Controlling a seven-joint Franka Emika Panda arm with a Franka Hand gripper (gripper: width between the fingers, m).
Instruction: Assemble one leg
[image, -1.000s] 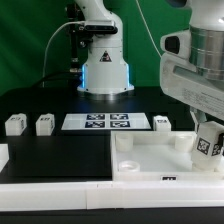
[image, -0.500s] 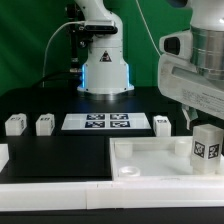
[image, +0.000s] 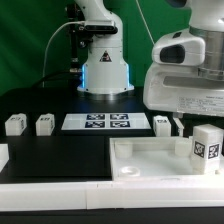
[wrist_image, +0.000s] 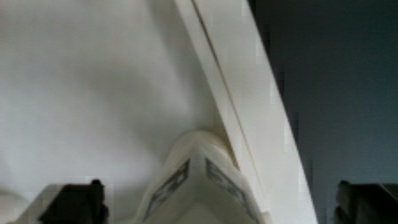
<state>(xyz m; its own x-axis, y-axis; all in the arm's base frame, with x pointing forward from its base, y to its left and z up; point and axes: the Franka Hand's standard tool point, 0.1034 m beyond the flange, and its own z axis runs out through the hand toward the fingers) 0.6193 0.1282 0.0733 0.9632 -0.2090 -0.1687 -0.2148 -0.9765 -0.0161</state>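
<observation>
In the exterior view the leg (image: 207, 148) stands upright at the right edge of the frame, in the right part of the big white tray (image: 150, 160), with its black-and-white tag facing the camera. The gripper (image: 183, 124) hangs directly over it. Only the wrist view shows the jaws: the two dark fingertips (wrist_image: 73, 202) stand wide apart with the top of the leg showing between them. On the black tabletop (image: 50, 150) behind lie three more small white blocks (image: 14, 124) and the marker board (image: 96, 122). The robot base (image: 105, 60) stands at the upper middle.
</observation>
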